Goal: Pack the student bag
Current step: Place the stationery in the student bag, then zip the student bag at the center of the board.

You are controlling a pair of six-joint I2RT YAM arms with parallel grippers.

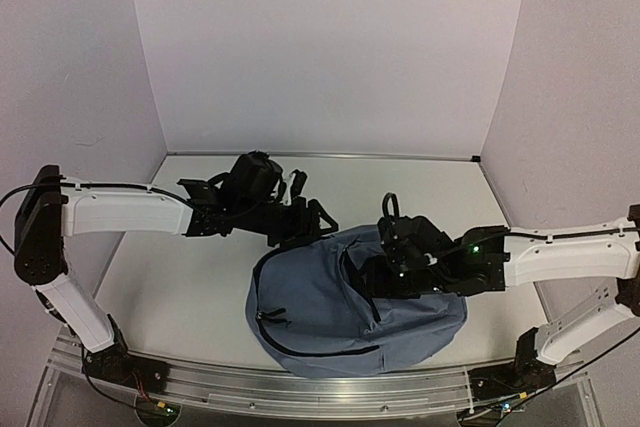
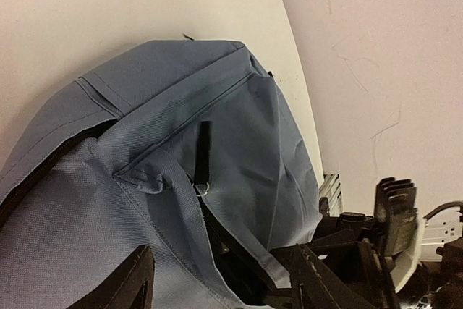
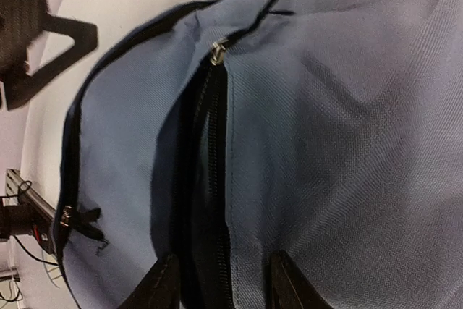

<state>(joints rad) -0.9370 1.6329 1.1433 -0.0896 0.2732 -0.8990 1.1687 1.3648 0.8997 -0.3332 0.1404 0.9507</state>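
The student bag (image 1: pixel 330 317), grey-blue fabric with black zips, lies flat on the table near the front edge. My left gripper (image 1: pixel 310 222) hovers at the bag's upper left rim, open; in the left wrist view its fingers (image 2: pixel 137 284) stand wide apart over the fabric beside a black zip pull (image 2: pixel 202 153). My right gripper (image 1: pixel 385 272) is over the bag's middle, open. Its fingertips (image 3: pixel 163 284) straddle the partly open front pocket zip (image 3: pixel 213 179), whose slider (image 3: pixel 217 52) sits further up. Nothing is held in either gripper.
The bag's main zip (image 1: pixel 300 342) curves along its near side, with a pull tab (image 3: pixel 69 215). A black loop (image 1: pixel 390 205) sticks up from my right gripper. White walls close in at the back and on both sides. The metal rail (image 1: pixel 300 387) runs along the table's near edge.
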